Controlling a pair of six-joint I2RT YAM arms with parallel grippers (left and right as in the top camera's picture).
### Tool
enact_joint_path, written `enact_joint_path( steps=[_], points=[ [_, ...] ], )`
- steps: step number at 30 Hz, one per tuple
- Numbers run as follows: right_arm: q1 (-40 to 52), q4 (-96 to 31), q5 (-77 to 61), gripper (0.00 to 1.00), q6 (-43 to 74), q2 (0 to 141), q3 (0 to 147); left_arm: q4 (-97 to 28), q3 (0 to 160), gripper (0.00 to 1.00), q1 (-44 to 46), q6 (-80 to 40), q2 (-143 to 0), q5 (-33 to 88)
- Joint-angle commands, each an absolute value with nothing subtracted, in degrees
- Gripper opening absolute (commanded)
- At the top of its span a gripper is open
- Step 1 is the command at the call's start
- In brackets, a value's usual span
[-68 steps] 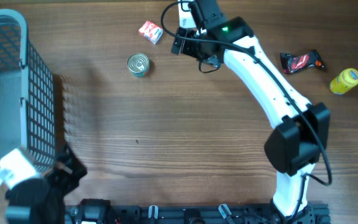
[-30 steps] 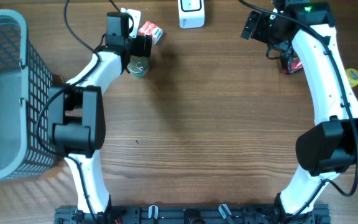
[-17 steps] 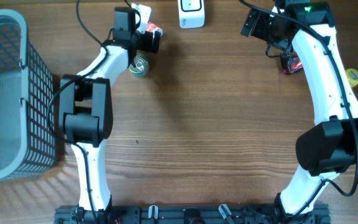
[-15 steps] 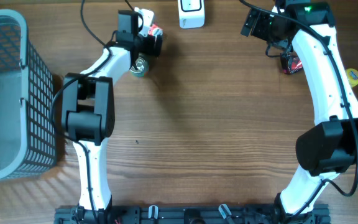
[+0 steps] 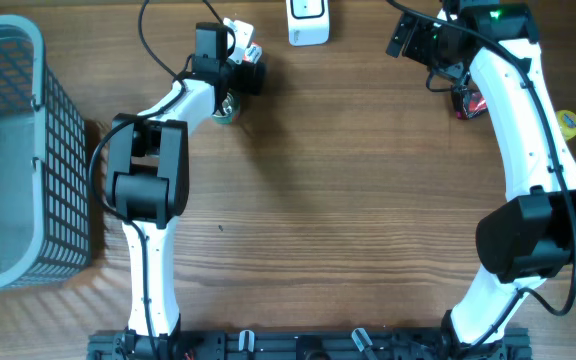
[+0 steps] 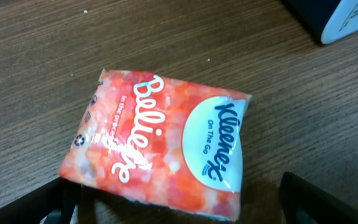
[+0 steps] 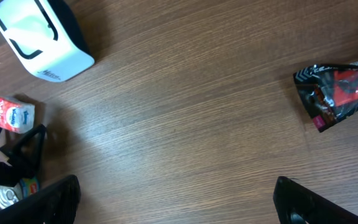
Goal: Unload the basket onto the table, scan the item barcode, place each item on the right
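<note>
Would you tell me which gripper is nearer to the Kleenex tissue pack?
Left. The left gripper hangs open directly over the tissue pack; the right gripper is far off across the table.

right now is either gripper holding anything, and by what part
Nothing is held. The left gripper is open over the Kleenex tissue pack, not closed on it; the right gripper is open too.
</note>
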State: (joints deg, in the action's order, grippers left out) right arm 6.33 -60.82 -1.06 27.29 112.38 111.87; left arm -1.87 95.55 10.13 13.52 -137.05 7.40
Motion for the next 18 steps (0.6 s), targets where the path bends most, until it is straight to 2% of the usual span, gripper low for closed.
enact_joint_path(
  steps=[1, 2, 4, 8, 12, 16, 18],
  points=[
    [6.3, -60.9, -1.6, 1.00, 28.7, 111.4, 112.1, -1.0, 96.5, 0.91, 10.1, 14.8, -138.5, 7.2],
    [6.3, -60.9, -1.6, 1.00, 28.7, 111.4, 112.1, -0.9, 96.5, 0.90, 10.1, 14.8, -138.5, 6.5],
    [6.3, -61.0, -1.6, 1.00, 28.7, 111.4, 112.0, -1.1, 96.5, 0.82, 10.1, 14.8, -138.5, 3.9],
    [6.3, -61.5, -1.6, 1.00, 28.7, 111.4, 112.0, -1.9, 96.5, 0.84, 10.1, 14.8, -138.3, 0.1],
    [6.3, -61.6, -1.6, 1.00, 28.6, 111.4, 112.0, -4.1, 96.5, 0.81, 10.2, 14.3, -136.5, 0.1],
    [6.3, -61.6, -1.6, 1.00, 28.7, 111.5, 112.0, -5.8, 96.5, 0.68, 11.1, 13.1, -133.8, 0.1],
    [6.3, -61.7, -1.6, 1.00, 28.6, 111.5, 112.0, -7.0, 96.5, 0.66, 11.8, 13.1, -132.9, 0.1]
  ],
)
